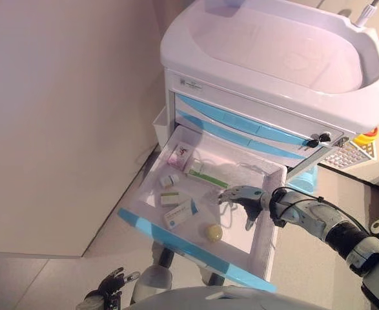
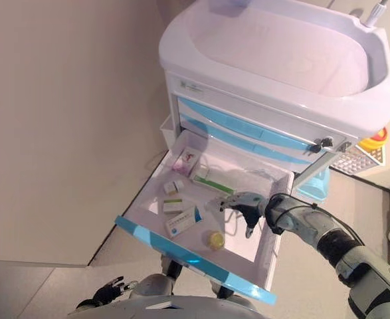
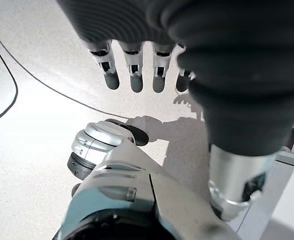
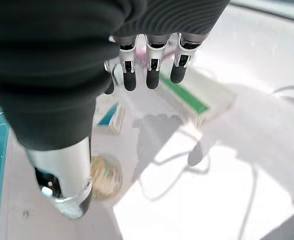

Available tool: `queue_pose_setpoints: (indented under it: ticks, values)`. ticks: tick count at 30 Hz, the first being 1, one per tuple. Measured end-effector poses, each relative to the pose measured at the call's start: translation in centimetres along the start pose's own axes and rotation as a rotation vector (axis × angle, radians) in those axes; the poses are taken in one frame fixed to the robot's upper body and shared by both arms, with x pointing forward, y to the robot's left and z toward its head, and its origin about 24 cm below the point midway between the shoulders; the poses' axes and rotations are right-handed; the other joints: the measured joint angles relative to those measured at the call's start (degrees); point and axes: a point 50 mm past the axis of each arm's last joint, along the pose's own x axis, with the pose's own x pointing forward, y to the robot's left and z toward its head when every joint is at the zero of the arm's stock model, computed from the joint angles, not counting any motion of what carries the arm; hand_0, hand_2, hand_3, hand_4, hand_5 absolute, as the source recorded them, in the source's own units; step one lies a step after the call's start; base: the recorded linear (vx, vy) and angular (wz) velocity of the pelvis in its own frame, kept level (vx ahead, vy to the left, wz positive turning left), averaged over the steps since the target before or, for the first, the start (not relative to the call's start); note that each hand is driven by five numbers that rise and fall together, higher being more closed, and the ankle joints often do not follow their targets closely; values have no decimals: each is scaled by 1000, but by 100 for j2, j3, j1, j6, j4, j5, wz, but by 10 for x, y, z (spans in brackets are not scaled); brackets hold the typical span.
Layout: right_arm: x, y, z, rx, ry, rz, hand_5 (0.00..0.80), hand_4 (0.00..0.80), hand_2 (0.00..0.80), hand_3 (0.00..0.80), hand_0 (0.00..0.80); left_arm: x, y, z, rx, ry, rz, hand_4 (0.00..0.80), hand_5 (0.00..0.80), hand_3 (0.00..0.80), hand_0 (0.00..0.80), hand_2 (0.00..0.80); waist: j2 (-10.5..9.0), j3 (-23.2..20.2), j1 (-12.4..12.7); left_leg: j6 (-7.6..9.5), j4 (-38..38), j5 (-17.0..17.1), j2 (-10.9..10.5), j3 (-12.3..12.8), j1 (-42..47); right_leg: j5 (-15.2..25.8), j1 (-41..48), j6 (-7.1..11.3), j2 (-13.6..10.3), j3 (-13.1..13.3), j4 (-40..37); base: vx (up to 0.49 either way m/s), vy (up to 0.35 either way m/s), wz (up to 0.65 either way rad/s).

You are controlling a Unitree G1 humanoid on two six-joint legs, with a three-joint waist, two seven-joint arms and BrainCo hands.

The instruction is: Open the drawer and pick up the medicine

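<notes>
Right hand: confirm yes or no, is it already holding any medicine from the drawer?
No, the right hand hovers with straight fingers above the open drawer, and the medicine boxes lie untouched on its floor.

The cart (image 1: 273, 58) is moulded in smooth, glossy white plastic, and its open drawer (image 1: 266, 213) is fronted by a shiny blue plastic strip. The medicine boxes (image 1: 179, 213) are seen as matt printed card. The right hand (image 1: 244, 197) is finished in silvery metal under a dark ribbed cover.
</notes>
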Motion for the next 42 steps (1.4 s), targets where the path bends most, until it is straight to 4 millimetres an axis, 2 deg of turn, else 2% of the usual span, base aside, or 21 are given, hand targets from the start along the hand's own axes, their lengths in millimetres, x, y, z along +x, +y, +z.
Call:
queue_pose_setpoints:
  ticks: [13,18,26,33,42]
  values:
    - [19,39,9,82,36,9,0,0,0,0,0,0,-1,0,21,4,-5,0,0,0,0,0,133,-71,34,-8,1,14,1,-93,-52,-21,-2,-9,4,-105,0,-21,4,3]
    - [27,43,14,87,41,-3,0,0,0,0,0,0,-2,0,23,3,-9,0,0,0,0,0,144,-74,34,-9,1,15,1,-95,-61,-21,-7,-9,2,-108,0,-8,1,0]
    - [33,45,17,103,61,-22,0,0,0,0,0,1,-7,-1,26,5,-22,0,0,0,0,0,267,-147,44,-9,1,16,1,-101,-82,-25,-21,-3,1,-125,0,0,0,0]
    - [32,51,13,97,87,-2,0,0,0,0,0,1,-9,-2,31,2,-28,0,0,0,0,0,268,-150,49,-12,1,17,0,-105,-81,-26,-18,-2,4,-128,0,0,0,0]
    - [40,50,23,101,61,-6,0,0,0,0,0,1,-9,-2,32,-3,-26,0,0,0,0,0,262,-153,71,-16,1,21,0,-117,-81,-26,-14,-2,6,-139,0,0,0,0]
